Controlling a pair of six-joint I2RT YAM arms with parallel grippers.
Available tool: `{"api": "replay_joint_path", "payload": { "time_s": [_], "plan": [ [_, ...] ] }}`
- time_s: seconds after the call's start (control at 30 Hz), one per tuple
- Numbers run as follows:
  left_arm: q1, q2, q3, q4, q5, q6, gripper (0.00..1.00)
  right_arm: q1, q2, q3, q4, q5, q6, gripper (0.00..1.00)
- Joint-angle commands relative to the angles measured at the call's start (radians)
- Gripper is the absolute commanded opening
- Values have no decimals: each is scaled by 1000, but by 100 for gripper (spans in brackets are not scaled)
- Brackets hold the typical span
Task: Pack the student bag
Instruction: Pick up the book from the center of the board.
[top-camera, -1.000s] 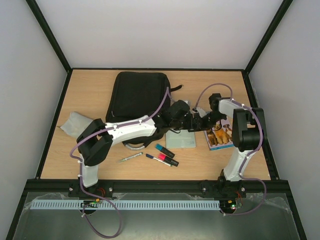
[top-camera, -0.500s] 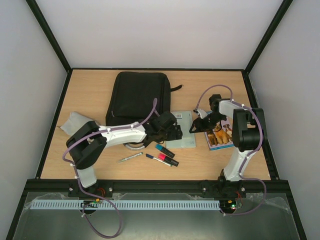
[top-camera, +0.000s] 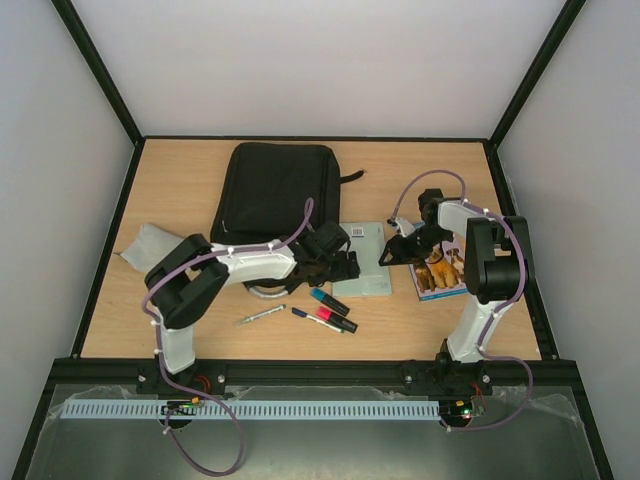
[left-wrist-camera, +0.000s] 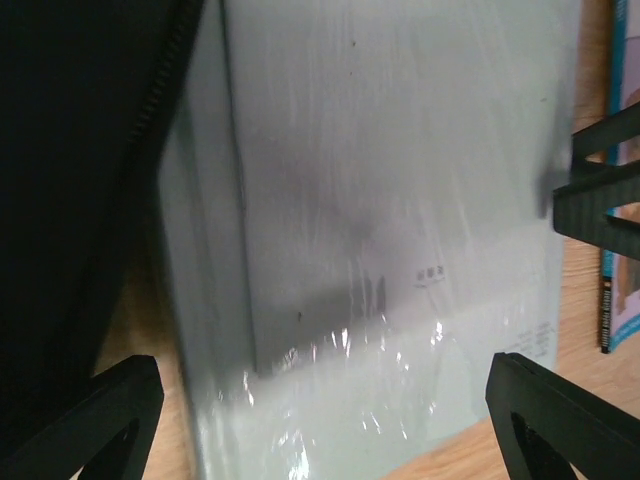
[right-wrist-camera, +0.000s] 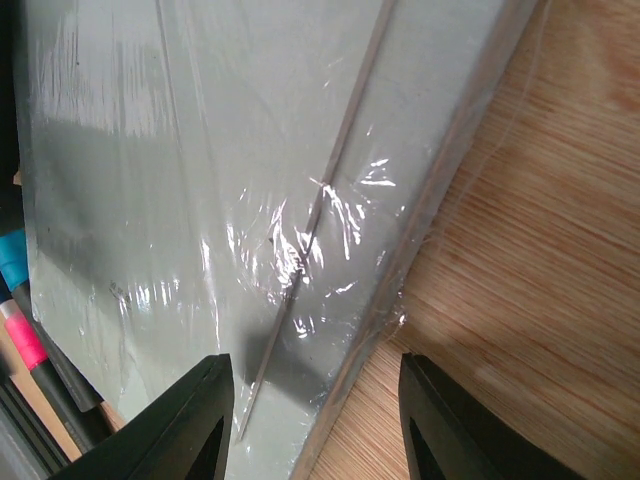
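Note:
The student bag (top-camera: 275, 195), a large black backpack, lies flat at the back of the table; its dark fabric fills the left of the left wrist view (left-wrist-camera: 70, 180). A pale grey plastic-wrapped book (top-camera: 368, 272) lies just right of the bag's lower corner. My left gripper (top-camera: 345, 265) hovers open at the book's left side, its jaws wide over the wrap (left-wrist-camera: 330, 420). My right gripper (top-camera: 388, 255) stands open at the book's right edge (right-wrist-camera: 315, 420), one finger over the book (right-wrist-camera: 200, 180) and the other over bare wood. Neither holds anything.
A picture book with dogs (top-camera: 440, 272) lies right of the wrapped book. Teal (top-camera: 328, 300) and pink (top-camera: 336, 320) markers and two pens (top-camera: 262, 314) lie in front. A light-grey pouch (top-camera: 150, 245) sits at the left. Black frame rails edge the table.
My left gripper has drawn back leftward and nearer, from beside the right gripper to the wrapped book's left side, uncovering the book. The right gripper stayed put, its jaws narrowing slightly.

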Motion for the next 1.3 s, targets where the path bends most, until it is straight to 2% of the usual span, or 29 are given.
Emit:
{"api": "replay_joint_path", "payload": {
  "time_s": [0.0,0.17,0.37,0.57,0.73,0.97,1.27],
  "plan": [
    [9,87,52,4,34,13,92,3,2,-28,-10,28,9,47],
    [6,152,94,41,74,12,91,3,16,-25,-50,-52,-37,50],
    [-20,182,152,111,105,53,89,3,-50,-25,-91,-156,-99,48],
    [-49,162,258,146,102,117,88,3,-111,-40,-90,-160,-94,45],
    [-68,110,307,145,65,123,88,3,-96,-54,-56,-110,-75,45],
    [-87,32,310,127,20,117,88,3,-66,-47,-39,-117,-60,45],
    [-87,13,310,92,-17,92,88,8,-37,16,-85,-202,-55,44]
  ]
}}
